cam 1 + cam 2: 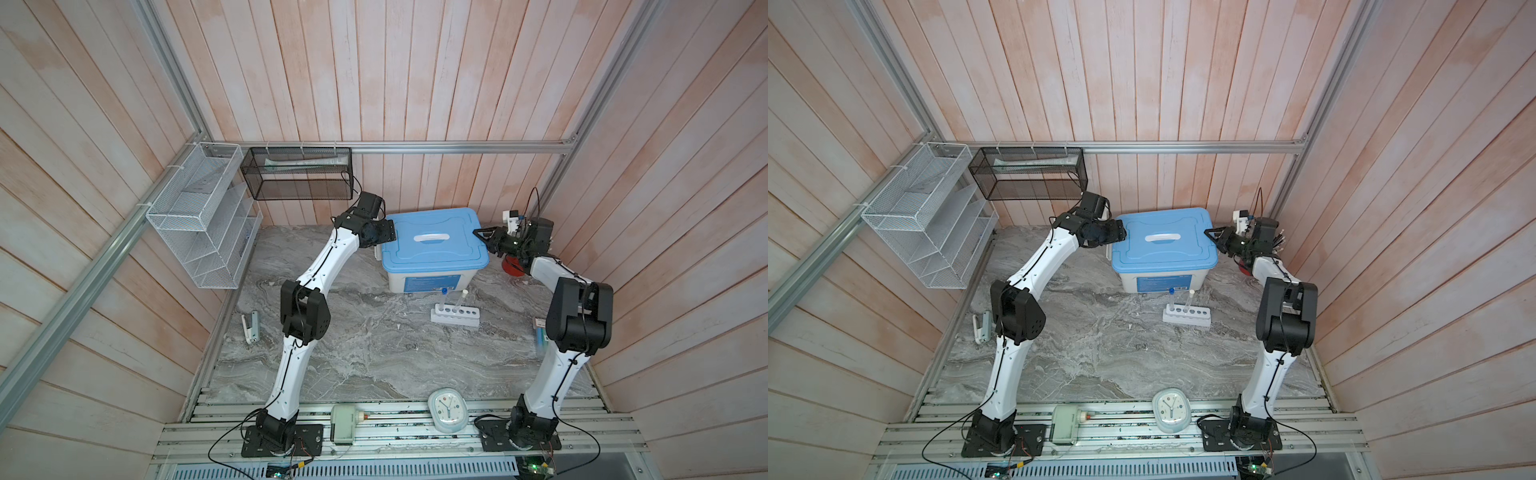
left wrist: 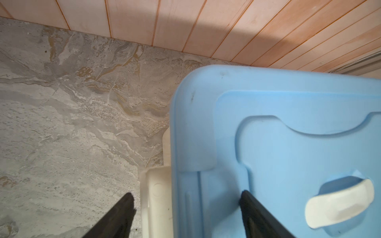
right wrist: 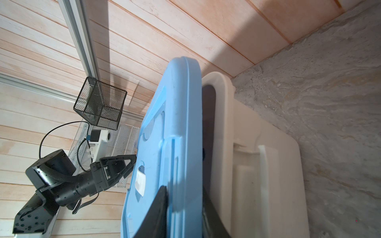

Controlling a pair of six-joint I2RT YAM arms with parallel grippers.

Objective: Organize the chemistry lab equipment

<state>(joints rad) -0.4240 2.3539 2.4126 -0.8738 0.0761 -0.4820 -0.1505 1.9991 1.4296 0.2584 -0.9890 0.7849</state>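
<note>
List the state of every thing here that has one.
blue lid: right edge raised off the bin's rim
right gripper: fingers shut on the blue lid's right edge
left gripper: open, astride the lid's left edge
blue-capped tube: capped, upright in the rack
white-capped tube: capped, upright in the rack
rack: on the table, other holes empty

The lid is sky blue over a white box, the desk grey with marble-like veins, the rack white under a blue cap and a white cap, the walls pale pink planks, the far-right cup red.
</note>
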